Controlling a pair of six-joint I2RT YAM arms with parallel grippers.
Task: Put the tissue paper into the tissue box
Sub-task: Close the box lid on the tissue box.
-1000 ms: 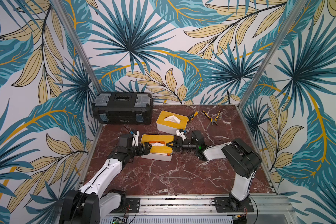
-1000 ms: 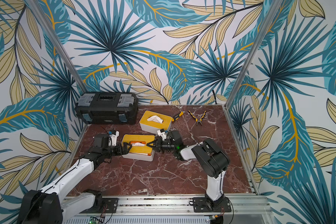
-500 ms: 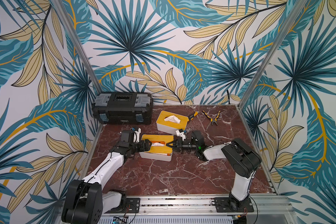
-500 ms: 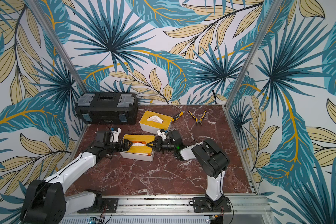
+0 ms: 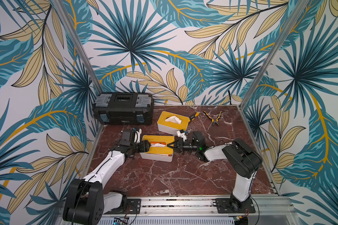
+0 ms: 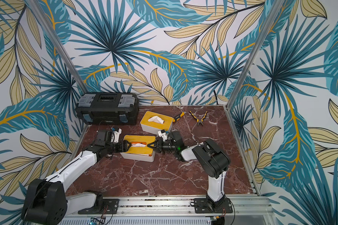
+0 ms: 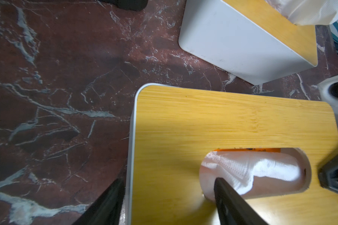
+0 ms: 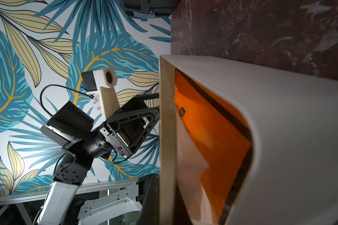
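Partly hidden in tissue box [image 7: 222, 120], tissue paper [image 7: 261, 171]; left hand [image 7: 168, 181] spread, right hand [image 5: 169, 145] pressed together

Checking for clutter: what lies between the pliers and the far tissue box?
A black-and-orange tool handle beside the far tissue box, in both top views.

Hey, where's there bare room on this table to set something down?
Widest bare stretch: red-brown marble tabletop between the near white bamboo-lidded tissue box and the front metal rail. Also between the yellow-handled pliers and the right wall. Crowded: the back row beside the black plastic toolbox.
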